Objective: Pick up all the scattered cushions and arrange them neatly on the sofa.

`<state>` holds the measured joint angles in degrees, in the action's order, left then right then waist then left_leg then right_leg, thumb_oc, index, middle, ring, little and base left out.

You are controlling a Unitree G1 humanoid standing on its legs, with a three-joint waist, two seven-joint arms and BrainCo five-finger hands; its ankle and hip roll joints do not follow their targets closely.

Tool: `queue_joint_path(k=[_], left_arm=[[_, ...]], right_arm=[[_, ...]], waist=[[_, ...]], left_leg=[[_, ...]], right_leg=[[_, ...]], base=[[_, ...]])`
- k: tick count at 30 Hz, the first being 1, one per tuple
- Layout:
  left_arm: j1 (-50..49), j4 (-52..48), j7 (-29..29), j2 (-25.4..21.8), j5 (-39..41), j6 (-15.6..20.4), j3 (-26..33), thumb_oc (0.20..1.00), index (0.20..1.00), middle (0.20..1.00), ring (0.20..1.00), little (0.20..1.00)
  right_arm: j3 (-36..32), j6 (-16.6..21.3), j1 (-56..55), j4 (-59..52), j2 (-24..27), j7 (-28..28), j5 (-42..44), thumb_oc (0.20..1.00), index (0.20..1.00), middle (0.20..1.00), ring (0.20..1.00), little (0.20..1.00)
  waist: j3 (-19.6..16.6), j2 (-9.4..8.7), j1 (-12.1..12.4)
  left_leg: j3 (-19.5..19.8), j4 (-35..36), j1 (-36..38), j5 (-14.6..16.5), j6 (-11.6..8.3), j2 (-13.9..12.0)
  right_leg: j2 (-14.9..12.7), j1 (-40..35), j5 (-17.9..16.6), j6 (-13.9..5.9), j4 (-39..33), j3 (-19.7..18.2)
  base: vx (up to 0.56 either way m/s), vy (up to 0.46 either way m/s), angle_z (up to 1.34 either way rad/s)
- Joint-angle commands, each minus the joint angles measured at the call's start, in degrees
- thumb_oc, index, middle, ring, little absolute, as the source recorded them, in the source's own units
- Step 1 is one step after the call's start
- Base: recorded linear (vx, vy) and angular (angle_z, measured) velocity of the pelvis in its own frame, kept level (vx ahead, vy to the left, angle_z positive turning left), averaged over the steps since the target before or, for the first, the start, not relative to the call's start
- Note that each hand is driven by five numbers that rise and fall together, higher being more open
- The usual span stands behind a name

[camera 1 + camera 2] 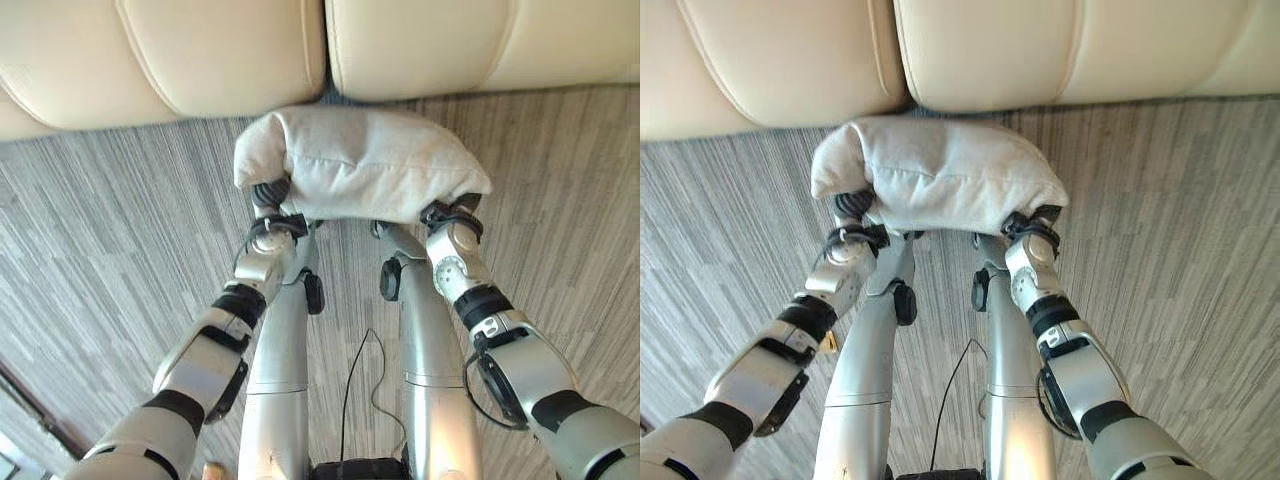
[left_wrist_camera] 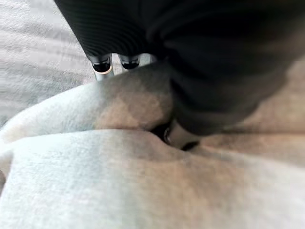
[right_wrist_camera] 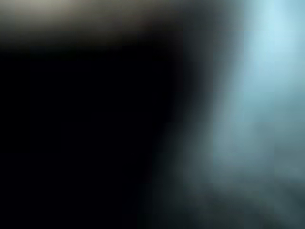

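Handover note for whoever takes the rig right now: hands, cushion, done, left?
Left hand: under the cushion's left end, fingers hidden by fabric.
Right hand: under its right end, fingers hidden too.
Cushion: pale, carried between both hands above the floor, just short of the sofa, in front of the gap between two seat cushions.
Done: cushion is off the floor.
Left: bring it over the seat, set it down neatly, release. No other loose cushion in view here.
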<state>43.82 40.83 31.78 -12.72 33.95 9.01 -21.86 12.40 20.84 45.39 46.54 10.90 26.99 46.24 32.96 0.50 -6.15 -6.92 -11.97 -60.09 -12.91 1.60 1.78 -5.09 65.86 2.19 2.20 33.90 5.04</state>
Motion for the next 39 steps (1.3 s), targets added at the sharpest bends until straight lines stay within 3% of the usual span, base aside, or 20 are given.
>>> queue_joint_path(k=[1, 5, 11, 12, 13, 14, 18, 19, 25, 34, 38, 39], left_arm=[[2.1, -3.1, -5.6, 9.7, 0.9, 2.7, -4.1, 0.200, 0.200, 0.200, 0.200, 0.200], [-4.7, -7.5, -7.1, 8.4, 0.8, 2.4, -3.6, 0.200, 0.200, 0.200, 0.200, 0.200], [-16.4, -16.1, -9.0, 6.4, 0.6, 2.2, -2.3, 0.200, 0.200, 0.200, 0.200, 0.200], [-20.6, -19.6, -9.5, 5.1, -0.7, 1.6, -2.3, 0.200, 0.200, 0.200, 0.200, 0.200], [-20.6, -19.6, -9.5, 5.1, -0.8, 1.6, -2.3, 0.200, 0.200, 0.200, 0.200, 0.200], [-24.0, -22.8, -10.0, 3.7, -2.1, 1.2, -1.4, 0.200, 0.200, 0.200, 0.200, 0.200], [-29.1, -28.4, -10.7, 1.6, -3.7, 0.2, 0.3, 0.200, 0.200, 0.200, 0.200, 0.200], [-32.8, -32.6, -11.2, -0.2, -5.0, -0.6, 1.8, 0.200, 0.200, 0.200, 0.200, 0.200], [-41.2, -41.2, -12.3, -3.9, -7.5, -3.7, 5.9, 0.200, 0.200, 0.200, 0.200, 0.200], [-48.7, -47.0, -14.3, -4.5, -7.3, -5.8, 9.4, 0.200, 0.200, 0.200, 0.200, 0.200], [-50.3, -47.4, -14.9, -3.7, -6.8, -6.1, 10.0, 0.200, 0.200, 0.200, 0.200, 0.200], [-50.8, -47.6, -15.1, -3.5, -6.8, -6.0, 10.3, 0.200, 0.200, 0.200, 0.200, 0.200]], right_arm=[[3.8, -0.1, -0.4, -5.2, -6.6, -4.3, -1.5, 0.200, 0.200, 0.200, 0.200, 0.200], [4.6, -1.8, -7.2, -9.0, -5.7, -5.4, -3.7, 0.200, 0.200, 0.200, 0.200, 0.200], [5.9, -5.1, -18.4, -14.9, -4.1, -7.4, -8.6, 0.200, 0.200, 0.200, 0.200, 0.200], [6.3, -6.4, -21.8, -16.5, -3.1, -8.1, -10.9, 0.200, 0.200, 0.200, 0.200, 0.200], [6.3, -6.5, -21.8, -16.5, -3.1, -8.1, -10.9, 0.200, 0.200, 0.200, 0.200, 0.200], [6.6, -7.9, -24.2, -17.0, -1.8, -8.2, -14.6, 0.200, 0.200, 0.200, 0.200, 0.200], [6.6, -10.6, -28.0, -23.2, 1.5, -8.8, -21.4, 0.200, 0.200, 0.200, 0.200, 0.200], [5.7, -12.2, -30.7, -27.5, 3.7, -9.5, -25.1, 0.200, 0.200, 0.200, 0.200, 0.200], [1.4, -16.5, -38.9, -41.8, 10.4, -11.9, -34.2, 0.200, 0.200, 0.200, 0.200, 0.200], [-3.0, -17.0, -45.2, -52.2, 12.0, -14.3, -36.8, 0.200, 0.200, 0.200, 0.200, 0.200], [-4.1, -17.0, -46.6, -53.8, 12.9, -14.3, -38.7, 0.200, 0.200, 0.200, 0.200, 0.200], [-4.2, -17.1, -46.6, -53.6, 13.1, -14.3, -38.9, 0.200, 0.200, 0.200, 0.200, 0.200]], waist=[[-3.2, -0.29, 1.9], [-3.8, -0.53, 2.4], [-7.2, -1.34, 3.0], [-8.7, -1.38, 3.3], [-8.6, -1.38, 3.3], [-10.1, -1.56, 3.7], [-12.5, -1.92, 3.9], [-14.6, -1.53, 3.9], [-19.5, -1.44, 3.6], [-23.2, -2.06, 3.9], [-22.1, -2.77, 4.2], [-21.2, -3.18, 4.7]], left_leg=[[1.3, -8.2, 0.0, 13.6, -2.22, -1.0], [1.6, -4.1, 9.5, 12.9, -2.67, -0.6], [2.1, 3.0, 24.9, 11.8, -3.66, -0.5], [2.3, 4.8, 29.8, 11.8, -3.66, -0.8], [2.3, 4.9, 29.9, 11.7, -3.66, -0.8], [2.4, 6.7, 34.8, 11.6, -3.84, -1.1], [2.3, 9.7, 42.1, 11.3, -4.09, -1.8], [2.5, 11.7, 46.3, 11.1, -4.30, -2.3], [2.4, 16.1, 56.1, 10.5, -5.11, -3.7], [2.6, 14.3, 61.0, 11.6, -5.65, -4.9], [3.4, 5.7, 59.2, 12.4, -5.51, -5.3], [4.0, -0.5, 57.1, 12.2, -5.50, -5.0]], right_leg=[[-0.8, -2.4, -3.4, -5.40, -13.7, 0.0], [-0.8, -12.4, -3.8, -5.53, -18.4, 0.9], [-0.2, -28.4, -3.7, -6.01, -25.2, 1.8], [-0.1, -33.8, -3.7, -6.11, -27.1, 2.1], [-0.1, -34.0, -3.7, -6.11, -27.2, 2.1], [0.2, -38.9, -3.3, -6.20, -28.2, 2.4], [0.9, -45.9, -2.7, -6.23, -30.2, 2.6], [1.2, -49.8, -2.0, -6.29, -31.3, 2.6], [2.7, -58.7, 0.4, -6.16, -33.0, 3.4], [4.2, -65.4, 2.9, -4.91, -34.4, 3.3], [4.7, -67.1, 4.9, -3.24, -32.8, 3.3], [4.6, -67.6, 5.3, -2.67, -32.2, 3.2]], base=[[-0.07, -0.035, -0.12], [-0.03, -0.026, -0.06], [0.04, -0.061, -0.06], [0.07, -0.037, 0.03], [0.13, -0.097, 0.07], [0.11, -0.088, 0.07], [0.13, -0.085, 0.04], [0.13, -0.066, -0.01], [0.11, -0.096, 0.05], [0.08, -0.110, 0.05], [0.03, -0.146, 0.14], [-0.01, -0.136, 0.11]])
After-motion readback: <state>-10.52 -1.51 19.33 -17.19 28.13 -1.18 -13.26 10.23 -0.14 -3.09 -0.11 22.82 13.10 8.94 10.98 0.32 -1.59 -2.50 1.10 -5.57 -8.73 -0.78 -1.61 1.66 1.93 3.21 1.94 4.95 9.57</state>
